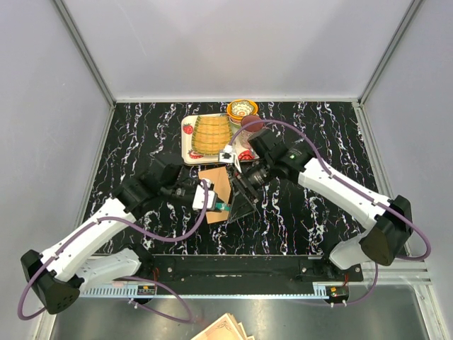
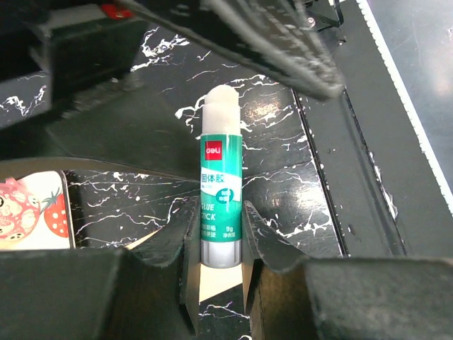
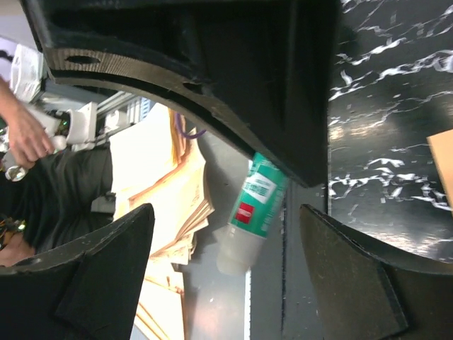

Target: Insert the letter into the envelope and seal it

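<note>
Jaws of the left gripper [image 2: 221, 241] are clamped on the lower barrel of a glue stick [image 2: 221, 170], a green-and-white plastic cylinder, capped, its rounded white cap on. The right gripper [image 3: 225, 212] has its jaws wide apart, holding nothing, near the stick. Beneath both lies the envelope [image 1: 211, 177], flat orange-tan kraft paper on the black, white-veined table [image 1: 318, 127], just beside a tray [image 1: 185, 138].

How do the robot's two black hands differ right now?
The left hand has its fingers close together; the right hand has them wide apart. The left hand grips a capped green-and-white glue stick; the right hand grips nothing. Both are black and hover near the orange-tan paper envelope.
</note>
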`<action>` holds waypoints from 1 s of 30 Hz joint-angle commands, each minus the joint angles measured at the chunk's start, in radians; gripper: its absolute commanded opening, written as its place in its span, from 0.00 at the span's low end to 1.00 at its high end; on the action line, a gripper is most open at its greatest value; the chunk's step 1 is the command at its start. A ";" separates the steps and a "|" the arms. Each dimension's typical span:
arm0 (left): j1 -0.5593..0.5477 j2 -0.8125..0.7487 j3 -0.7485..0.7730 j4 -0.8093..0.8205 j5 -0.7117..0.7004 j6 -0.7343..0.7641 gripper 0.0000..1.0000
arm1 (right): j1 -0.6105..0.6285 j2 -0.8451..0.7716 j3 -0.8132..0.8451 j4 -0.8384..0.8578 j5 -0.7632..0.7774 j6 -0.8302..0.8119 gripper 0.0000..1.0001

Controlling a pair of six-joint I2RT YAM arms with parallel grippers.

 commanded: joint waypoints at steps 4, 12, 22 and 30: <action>-0.040 0.017 0.063 -0.042 -0.042 0.126 0.00 | 0.046 0.036 -0.023 0.033 -0.053 0.081 0.72; -0.076 0.036 0.090 -0.107 -0.061 0.220 0.00 | 0.048 0.075 -0.025 0.056 -0.081 0.144 0.51; -0.109 0.034 0.106 -0.145 -0.078 0.272 0.00 | 0.049 0.096 -0.038 0.094 -0.100 0.215 0.35; -0.138 0.039 0.119 -0.182 -0.099 0.310 0.00 | 0.069 0.121 -0.041 0.128 -0.116 0.270 0.35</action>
